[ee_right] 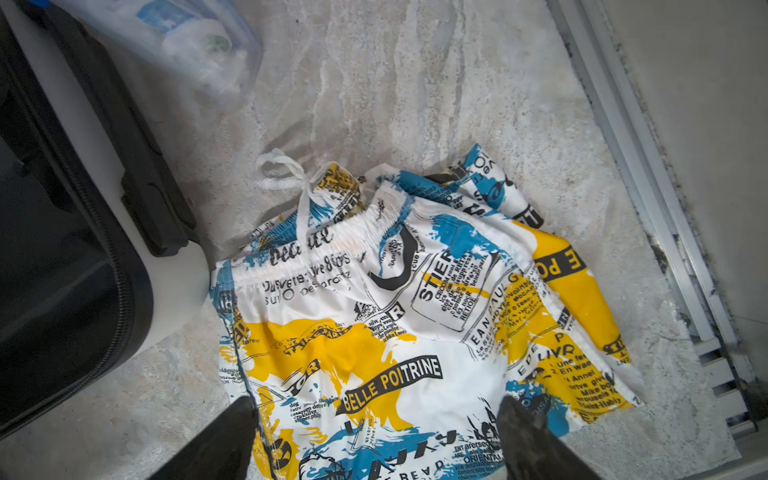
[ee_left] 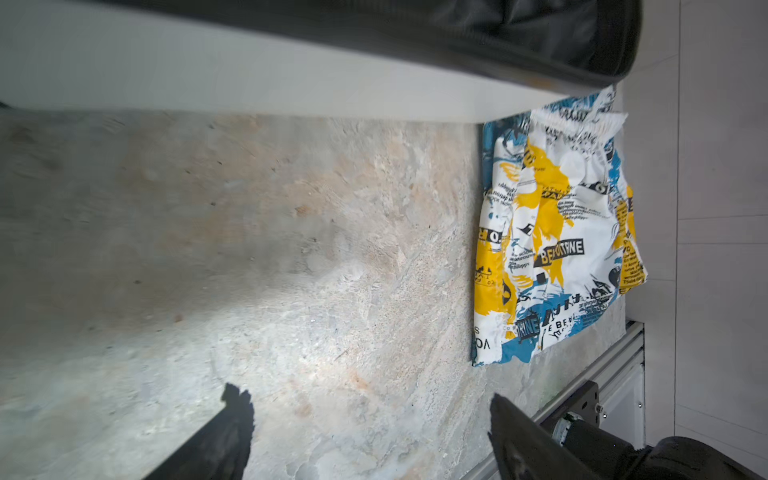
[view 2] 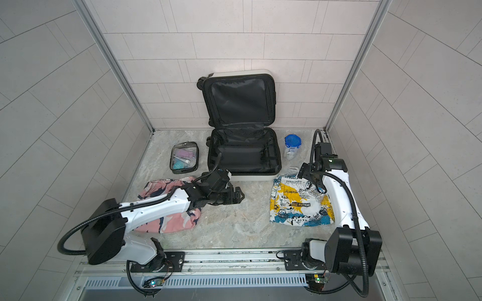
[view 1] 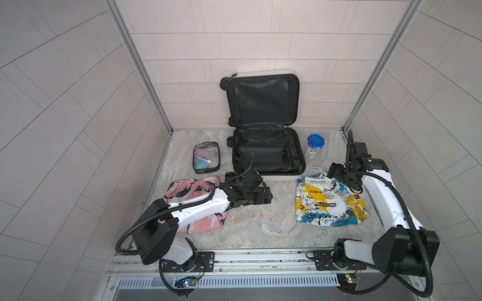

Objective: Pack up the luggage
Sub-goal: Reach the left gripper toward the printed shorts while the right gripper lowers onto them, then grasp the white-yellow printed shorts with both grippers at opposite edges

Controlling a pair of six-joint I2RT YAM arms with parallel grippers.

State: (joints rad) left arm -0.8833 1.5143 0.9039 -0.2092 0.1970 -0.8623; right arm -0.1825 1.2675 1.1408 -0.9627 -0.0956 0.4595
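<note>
The suitcase lies open and empty at the back of the table, lid against the wall. The left gripper and right gripper both gape wide, holding nothing; the right, above the shorts, should pinch several layers near the waistband.

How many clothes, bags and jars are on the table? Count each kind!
Clothes: 2, pink flowery garment and printed shorts
Bags: 2, luggage and clear pouch
Jars: 1, blue-lidded jar
Total: 5
</note>
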